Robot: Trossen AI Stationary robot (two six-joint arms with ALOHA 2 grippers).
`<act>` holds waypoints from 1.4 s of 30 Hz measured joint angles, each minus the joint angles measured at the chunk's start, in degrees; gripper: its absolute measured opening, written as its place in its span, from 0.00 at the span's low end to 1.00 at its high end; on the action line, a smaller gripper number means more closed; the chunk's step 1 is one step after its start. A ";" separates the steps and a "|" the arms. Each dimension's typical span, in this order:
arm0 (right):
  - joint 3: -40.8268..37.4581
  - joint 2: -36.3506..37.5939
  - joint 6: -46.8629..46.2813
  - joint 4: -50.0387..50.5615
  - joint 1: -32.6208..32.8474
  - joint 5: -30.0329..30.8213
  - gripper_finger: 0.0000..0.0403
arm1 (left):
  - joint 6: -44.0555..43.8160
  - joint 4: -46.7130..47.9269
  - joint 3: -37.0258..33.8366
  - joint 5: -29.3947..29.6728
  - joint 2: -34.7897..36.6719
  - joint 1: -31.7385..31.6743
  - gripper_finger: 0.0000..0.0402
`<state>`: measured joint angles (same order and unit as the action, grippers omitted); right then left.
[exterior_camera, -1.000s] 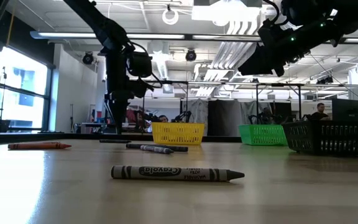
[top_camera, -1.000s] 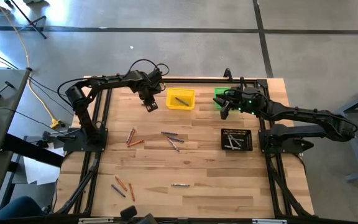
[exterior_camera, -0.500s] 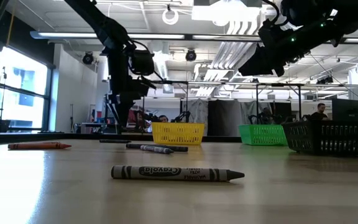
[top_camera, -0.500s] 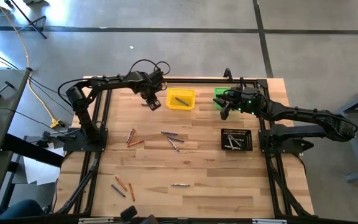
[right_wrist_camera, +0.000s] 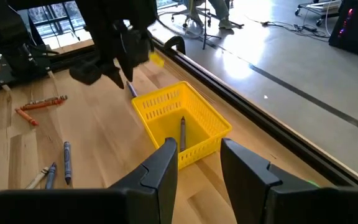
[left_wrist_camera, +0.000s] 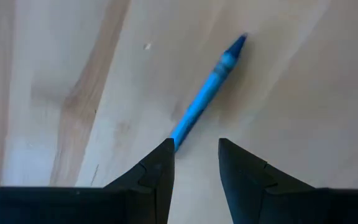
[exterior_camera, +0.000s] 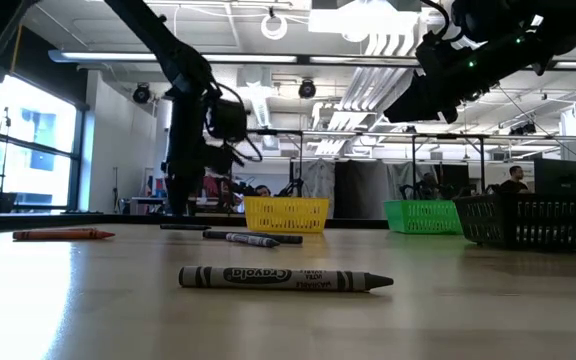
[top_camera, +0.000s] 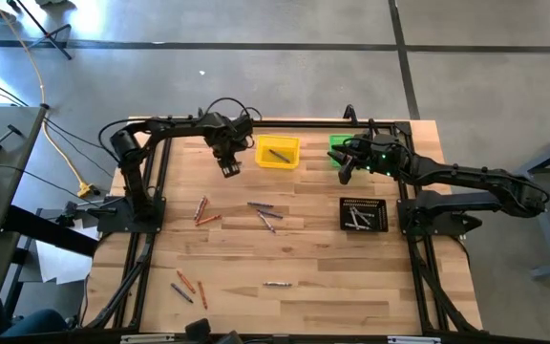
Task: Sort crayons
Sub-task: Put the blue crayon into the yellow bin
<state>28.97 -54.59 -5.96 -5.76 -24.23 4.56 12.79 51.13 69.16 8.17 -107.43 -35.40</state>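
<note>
While a few crayons already lie in the yellow bin (top_camera: 277, 153) and the black tray (top_camera: 364, 215), most are loose on the table (top_camera: 332, 277). My left gripper (top_camera: 229, 168) hangs narrowly parted just short of a blue crayon (left_wrist_camera: 206, 94) — near the yellow bin's left. My right gripper (top_camera: 345, 170) waits, parted, by the green bin (top_camera: 336, 145).

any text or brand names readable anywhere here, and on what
"crayola" on the label of the grey crayon lying nearest in the low view.
Smaller print beside it on the same label: too small to read.
Labels on the other crayons: too small to read.
No readable text elsewhere.
</note>
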 joint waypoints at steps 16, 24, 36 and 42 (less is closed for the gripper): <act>0.00 0.00 0.00 -0.02 -0.02 0.01 0.29 | 8.37 -0.24 0.42 0.05 -6.32 -1.23 0.27; 0.00 0.00 0.91 0.33 -0.03 0.02 0.29 | 7.50 1.43 0.45 -2.33 -6.63 -1.29 0.13; 0.00 0.00 1.06 0.39 -0.04 0.02 0.29 | -1.88 6.08 4.84 -1.62 -7.04 -1.38 0.01; 0.00 0.00 1.01 0.42 -0.04 0.02 0.29 | -2.25 8.23 9.64 -1.52 -7.21 -1.33 0.00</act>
<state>28.97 -54.59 -4.95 -5.34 -24.27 4.58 10.55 59.36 78.80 6.65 -114.64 -36.73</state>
